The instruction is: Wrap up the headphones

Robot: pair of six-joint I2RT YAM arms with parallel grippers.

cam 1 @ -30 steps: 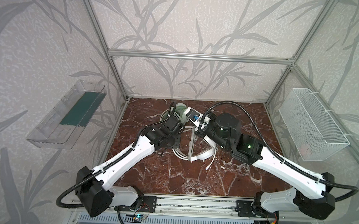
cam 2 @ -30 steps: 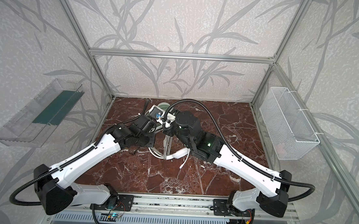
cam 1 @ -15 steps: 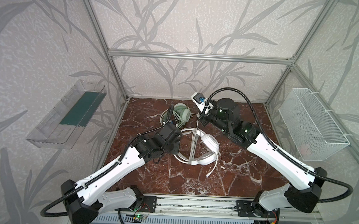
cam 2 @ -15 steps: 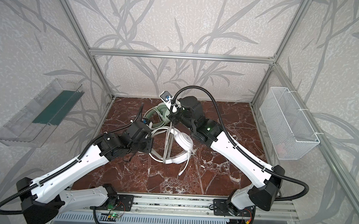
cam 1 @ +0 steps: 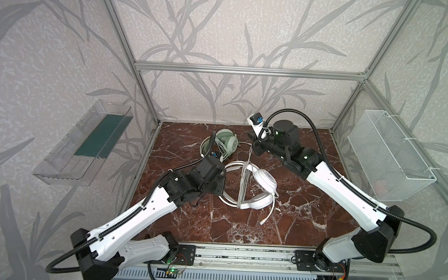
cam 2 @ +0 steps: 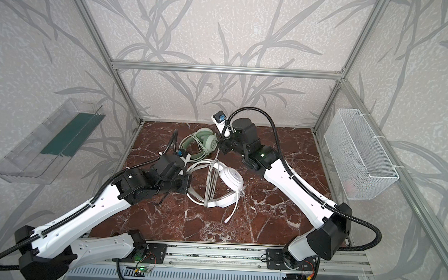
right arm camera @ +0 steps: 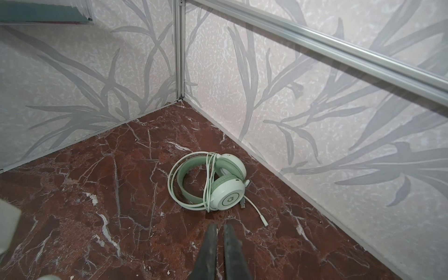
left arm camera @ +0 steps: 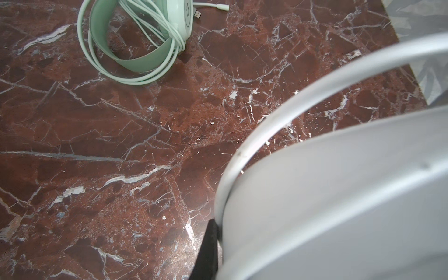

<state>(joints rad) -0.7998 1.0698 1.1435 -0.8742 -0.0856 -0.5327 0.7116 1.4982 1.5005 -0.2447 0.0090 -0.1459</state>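
The white headphones [cam 1: 264, 179] lie mid-table with several pale cable strands [cam 1: 242, 189] laid across the band. My left gripper [cam 1: 222, 184] is shut on the band's left side. In the left wrist view one black finger [left arm camera: 211, 242] presses against the blurred white band [left arm camera: 327, 194]. My right gripper [cam 1: 254, 148] hovers behind the headset, shut on a thin taut strand of cable [cam 1: 248, 157] that rises to it. Its fingertips [right arm camera: 221, 226] show only a slit, and no cable shows there. The mint-green headphones [cam 1: 226, 143] lie at the back with their cable coiled round them [right arm camera: 225, 184].
The white headset's microphone boom sticks out in front of it. A wire basket [cam 1: 390, 160] hangs on the right wall and a clear plastic tray [cam 1: 86, 144] on the left wall. Metal frame posts and the rear wall close the cell.
My right gripper has risen and drawn back toward the rear wall, pulling the cable taut. My left arm has pulled back toward the front left, leaving the white headset uncovered between the two grippers.
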